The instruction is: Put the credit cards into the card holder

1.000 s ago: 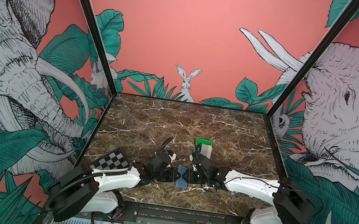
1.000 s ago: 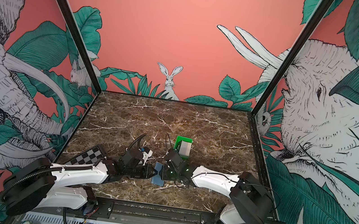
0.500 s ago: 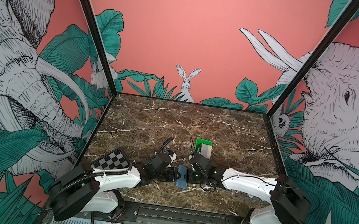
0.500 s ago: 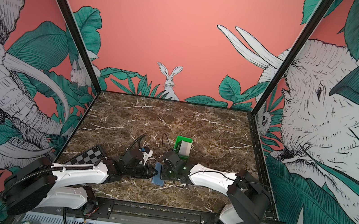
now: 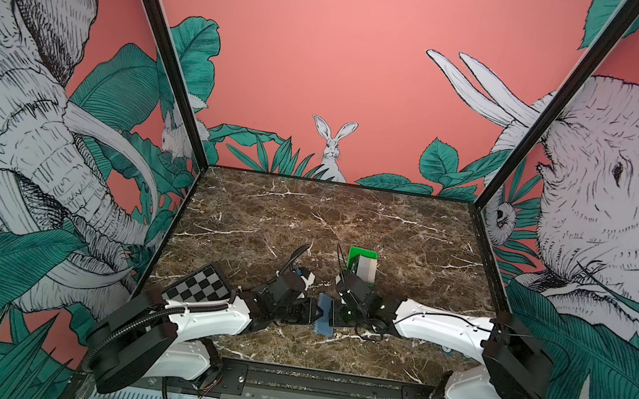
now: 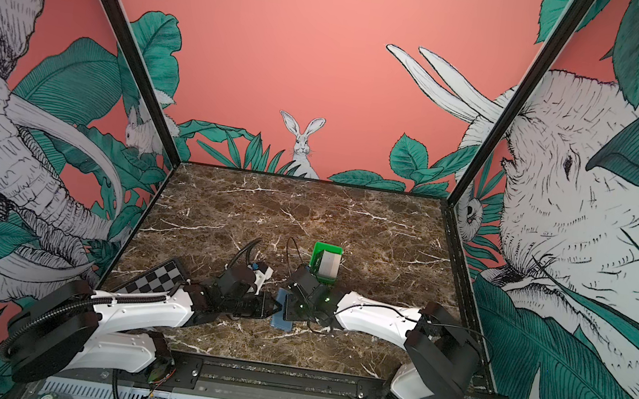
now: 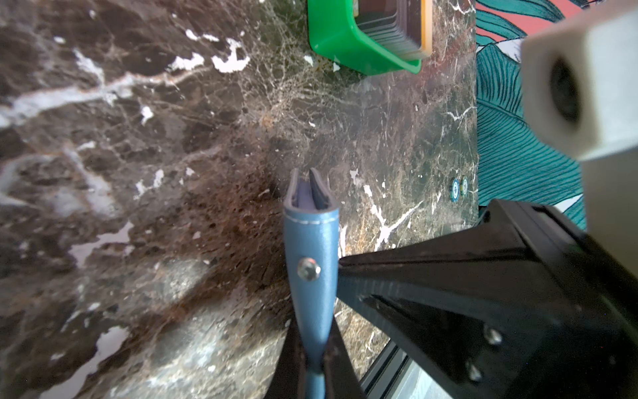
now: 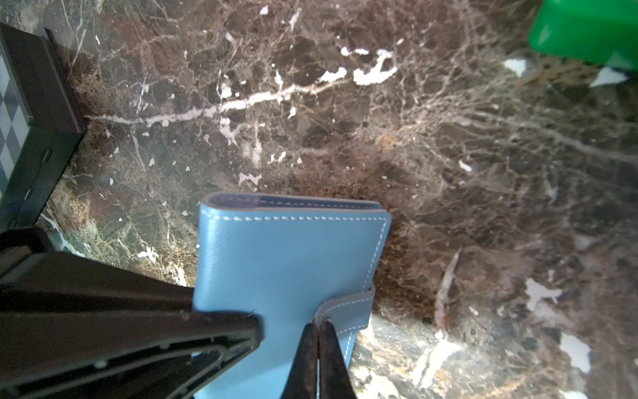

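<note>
The card holder (image 8: 290,262) has a smooth, slate-blue, leather-look skin with a soft sheen, pale stitching along its edges and a shiny metal snap stud (image 7: 308,268). Under the card holder, the table (image 5: 348,221) looks like polished brown marble, glossy and veined white. Near the card holder, the green tray (image 7: 345,45) is glossy moulded plastic, its stacked credit cards (image 7: 390,31) thin and plastic-looking. The right gripper (image 8: 319,326) at the card holder is matt black plastic.

White arms (image 5: 206,315), black joints (image 5: 514,360), corrugated cable (image 5: 133,323)
</note>
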Tool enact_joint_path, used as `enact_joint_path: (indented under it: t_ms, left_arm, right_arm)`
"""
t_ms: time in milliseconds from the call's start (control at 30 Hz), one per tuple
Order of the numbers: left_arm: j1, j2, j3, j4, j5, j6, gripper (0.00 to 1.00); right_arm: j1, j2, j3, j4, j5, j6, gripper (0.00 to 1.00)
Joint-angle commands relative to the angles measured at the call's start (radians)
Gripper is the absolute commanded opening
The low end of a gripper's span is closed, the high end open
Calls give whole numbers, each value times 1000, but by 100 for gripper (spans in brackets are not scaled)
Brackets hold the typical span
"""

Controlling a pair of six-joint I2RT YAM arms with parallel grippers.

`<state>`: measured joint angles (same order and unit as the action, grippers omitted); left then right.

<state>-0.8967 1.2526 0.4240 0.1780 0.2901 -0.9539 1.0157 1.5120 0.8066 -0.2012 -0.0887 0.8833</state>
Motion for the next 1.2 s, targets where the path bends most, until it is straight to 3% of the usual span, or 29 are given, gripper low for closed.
enact_joint_path:
  t_ms: [0, 767, 1167]
  left_arm:
    - [-7, -3, 19, 14, -6, -8, 5]
    - [-7, -12, 25, -30, -28, 0, 6]
    - [-7, -24, 26, -83, -48, 0, 18]
  right_arm:
    - [0, -2, 2, -64, 54, -2, 2]
    - [-2, -98, -63, -69, 121, 12, 0]
    - [-2, -150, -72, -80, 131, -5, 0]
